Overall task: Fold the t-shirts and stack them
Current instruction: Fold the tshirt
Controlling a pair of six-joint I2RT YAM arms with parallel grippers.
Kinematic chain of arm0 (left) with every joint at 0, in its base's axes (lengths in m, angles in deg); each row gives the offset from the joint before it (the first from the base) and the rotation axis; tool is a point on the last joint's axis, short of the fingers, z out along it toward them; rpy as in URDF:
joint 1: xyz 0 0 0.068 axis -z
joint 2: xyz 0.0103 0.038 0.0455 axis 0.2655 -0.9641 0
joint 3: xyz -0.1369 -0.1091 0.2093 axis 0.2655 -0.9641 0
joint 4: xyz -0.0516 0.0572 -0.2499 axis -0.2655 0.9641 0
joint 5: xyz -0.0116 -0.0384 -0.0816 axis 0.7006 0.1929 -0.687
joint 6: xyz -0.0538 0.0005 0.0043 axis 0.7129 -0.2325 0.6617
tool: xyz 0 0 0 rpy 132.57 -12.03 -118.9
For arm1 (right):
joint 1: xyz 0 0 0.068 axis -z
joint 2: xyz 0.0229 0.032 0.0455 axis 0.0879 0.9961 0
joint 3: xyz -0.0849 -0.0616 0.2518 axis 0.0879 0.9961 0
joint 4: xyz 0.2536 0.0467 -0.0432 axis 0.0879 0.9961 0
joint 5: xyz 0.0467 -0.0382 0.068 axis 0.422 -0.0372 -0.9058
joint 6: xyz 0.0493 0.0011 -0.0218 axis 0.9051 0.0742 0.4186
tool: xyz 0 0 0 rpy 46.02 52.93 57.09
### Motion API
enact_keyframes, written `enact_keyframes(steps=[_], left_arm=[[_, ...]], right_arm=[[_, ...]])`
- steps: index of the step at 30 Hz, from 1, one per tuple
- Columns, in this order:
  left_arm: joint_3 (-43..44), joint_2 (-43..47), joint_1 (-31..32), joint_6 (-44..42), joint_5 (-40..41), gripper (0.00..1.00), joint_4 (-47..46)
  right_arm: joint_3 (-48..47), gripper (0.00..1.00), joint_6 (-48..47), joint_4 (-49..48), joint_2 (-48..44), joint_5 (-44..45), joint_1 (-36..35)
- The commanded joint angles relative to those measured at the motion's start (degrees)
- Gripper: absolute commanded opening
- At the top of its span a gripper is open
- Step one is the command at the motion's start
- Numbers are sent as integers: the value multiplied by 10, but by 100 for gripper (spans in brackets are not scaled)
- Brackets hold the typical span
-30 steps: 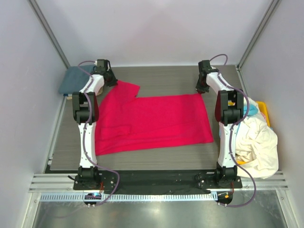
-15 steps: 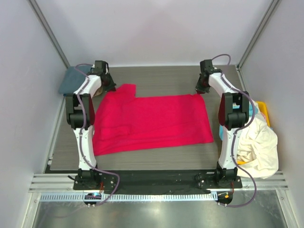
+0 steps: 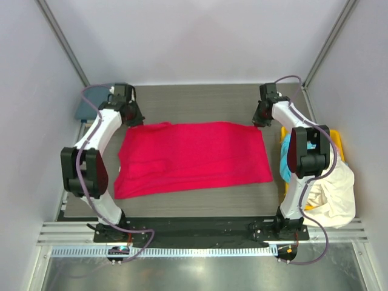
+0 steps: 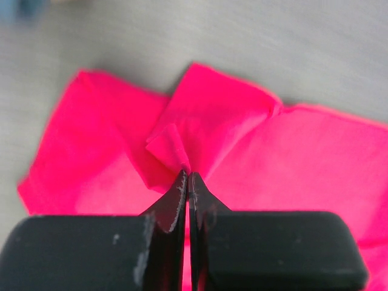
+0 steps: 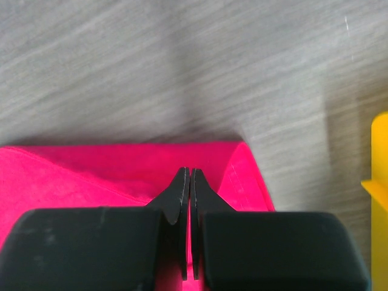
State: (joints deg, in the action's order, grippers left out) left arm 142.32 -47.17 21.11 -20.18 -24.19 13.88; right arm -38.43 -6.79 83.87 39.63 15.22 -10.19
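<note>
Since a second ago, the far-left sleeve of the red-pink t-shirt has been drawn in, leaving its far edge straight and held up off the tabletop. A slate-blue shirt lies far left. A cream-white shirt and a cyan shirt spill from the yellow bin on the right. The left end effector and right end effector are each clamped on a far corner of the red-pink t-shirt, elbows splayed outward.
</note>
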Motion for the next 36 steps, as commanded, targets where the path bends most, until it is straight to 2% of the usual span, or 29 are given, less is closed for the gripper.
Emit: enact_keyframes(steps=[1,3,7,16,25,36], left_arm=[[-38,70,27,13,48,0,46],[-94,135,41,23,61,0,54],[-161,198,47,34,73,0,72],[-244,349,61,45,94,0,128],[-293,418,61,49,92,0,167],[-290,473,61,70,79,0,219]], right_arm=[[24,1,5,-28,-47,-2,-2],[38,1,5,-31,-61,2,-2],[56,1,10,-35,-71,11,-2],[104,1,14,-39,-127,17,-1],[173,1,12,-42,-187,42,-2],[233,1,15,-49,-206,59,0]])
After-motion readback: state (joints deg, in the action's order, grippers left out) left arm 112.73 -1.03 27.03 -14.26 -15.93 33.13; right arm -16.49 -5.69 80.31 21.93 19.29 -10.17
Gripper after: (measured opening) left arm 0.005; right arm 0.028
